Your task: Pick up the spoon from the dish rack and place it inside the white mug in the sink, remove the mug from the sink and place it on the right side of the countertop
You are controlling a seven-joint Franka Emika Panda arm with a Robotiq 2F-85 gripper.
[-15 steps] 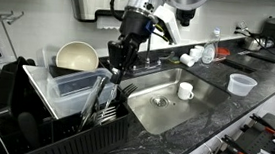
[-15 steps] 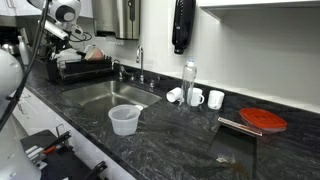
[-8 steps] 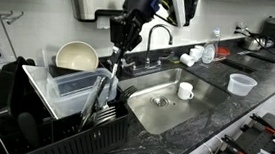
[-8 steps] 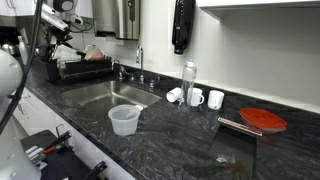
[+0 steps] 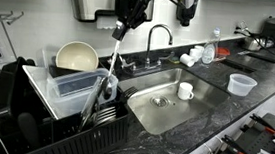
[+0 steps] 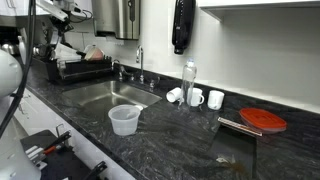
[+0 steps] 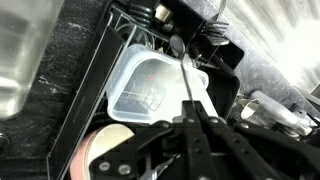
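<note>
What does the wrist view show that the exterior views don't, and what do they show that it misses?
Wrist view only: a look straight down the spoon from the end effector, and the inside of the clear container from above.

Exterior views only: the white mug standing in the sink, the tap, and the translucent tub on the countertop.

Both: the end effector shut on the spoon, the dish rack and the cream bowl in it.
</note>
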